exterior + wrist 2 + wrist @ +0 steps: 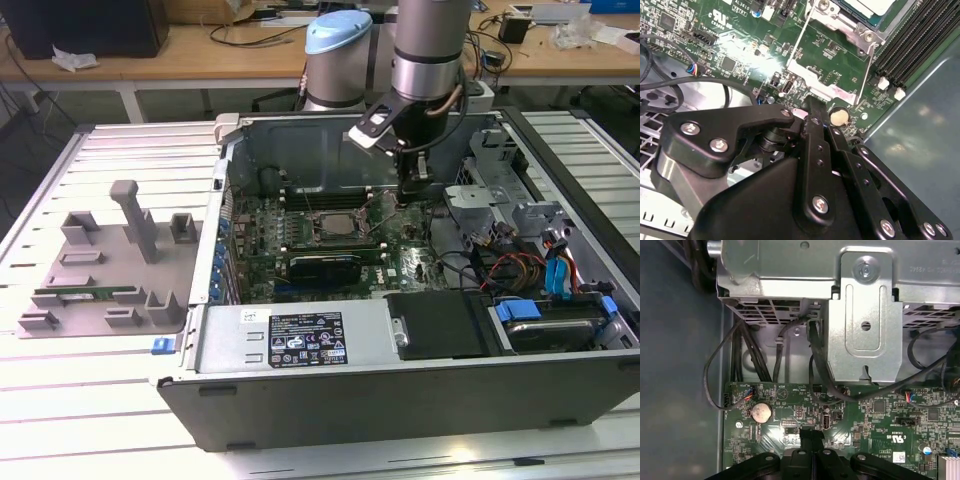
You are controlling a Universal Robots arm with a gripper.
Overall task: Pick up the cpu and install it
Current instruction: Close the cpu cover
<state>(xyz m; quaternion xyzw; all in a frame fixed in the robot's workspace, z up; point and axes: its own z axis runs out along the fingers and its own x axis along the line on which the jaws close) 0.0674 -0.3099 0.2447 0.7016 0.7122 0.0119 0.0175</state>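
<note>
White slatted table (120,400) bore an open grey computer case (400,390). We saw the small silver-topped square cpu (870,5) seated in its socket (852,31), black gripper (405,195) pinched empty at its two o'clock in the exterior view; latching, we judged, needed precision.

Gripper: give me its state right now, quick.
Gripper: closed, holding nothing visible, poised over the circuit board near the coin battery.
</note>
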